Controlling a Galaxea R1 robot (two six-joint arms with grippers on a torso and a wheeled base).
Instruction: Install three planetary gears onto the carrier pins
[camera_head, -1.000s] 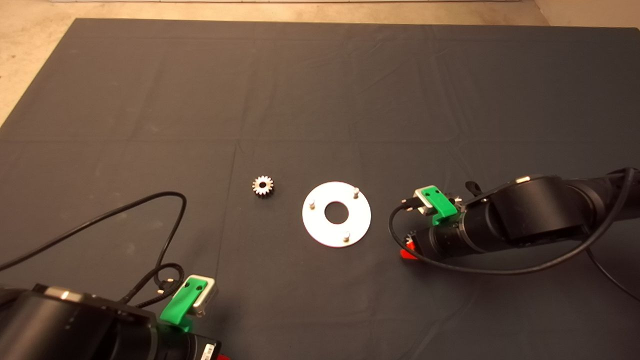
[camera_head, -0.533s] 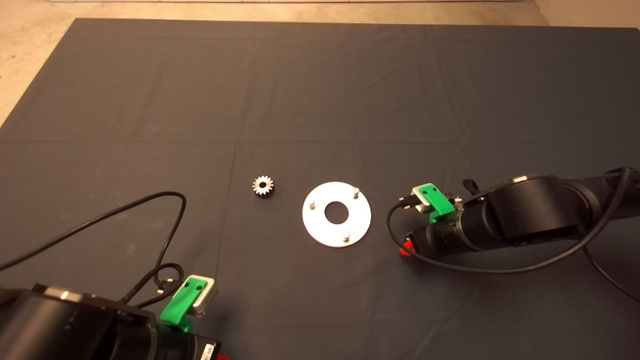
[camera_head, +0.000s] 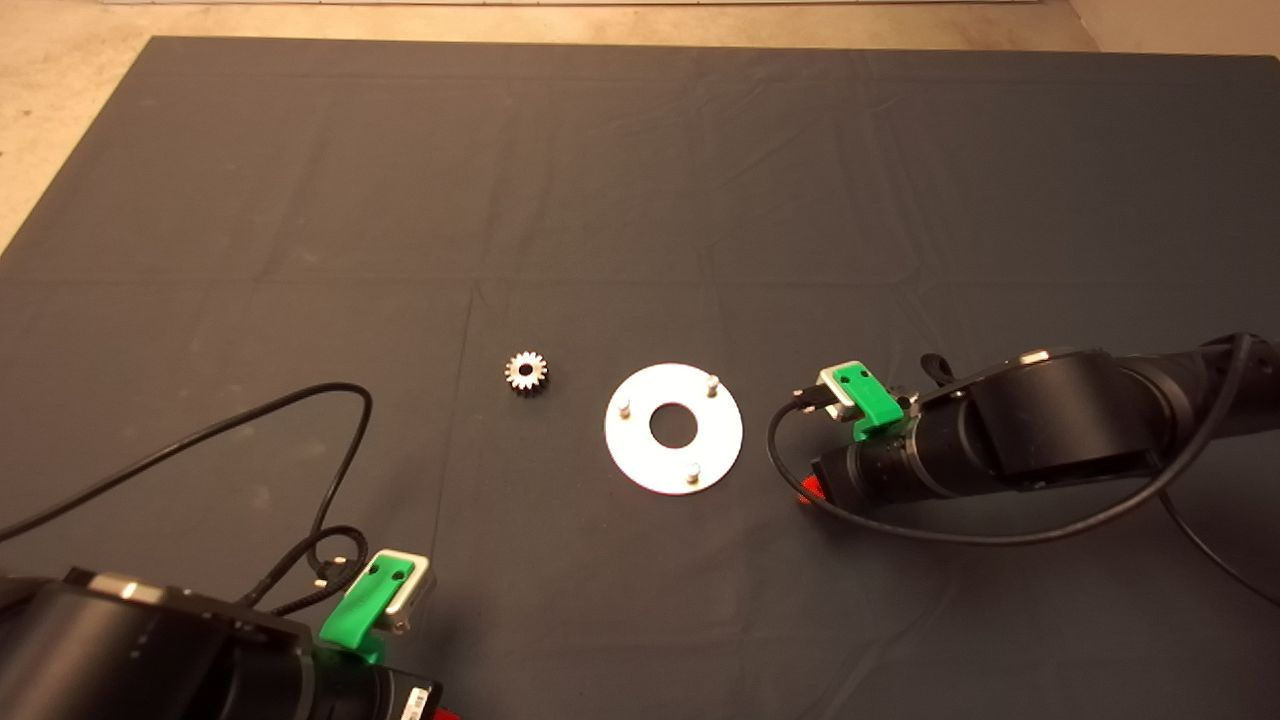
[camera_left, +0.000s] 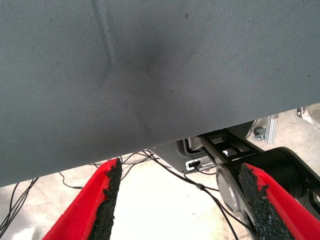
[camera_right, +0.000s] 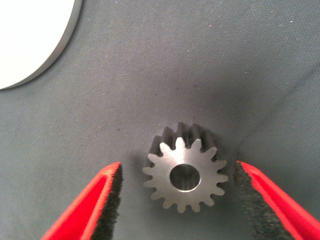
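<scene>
A silver-white disc (camera_head: 640, 460) lies mid-mat with three upright carrier pins (camera_head: 712, 382) (camera_head: 623, 407) (camera_head: 692, 471), all bare. One planetary gear (camera_head: 525, 372) lies flat on the mat to the disc's left. My right gripper (camera_right: 177, 197) is low over the mat just right of the disc, open, with a second gear (camera_right: 184, 171) lying flat between its two pads, touching neither. The disc's edge (camera_right: 35, 45) shows in the right wrist view. In the head view the right arm hides that gear. My left gripper (camera_left: 182, 200) is parked open at the mat's near-left edge, holding nothing.
A black cable (camera_head: 250, 425) loops over the mat at the left near the parked arm. Another cable (camera_head: 960, 535) hangs around the right arm. Beyond the mat's near edge the left wrist view shows floor, cables and a black frame (camera_left: 260, 170).
The right arm has shifted a little toward the disc and the far side, covering the gear and most of the red fingers in the head view. The left arm, disc and left gear are unmoved.
</scene>
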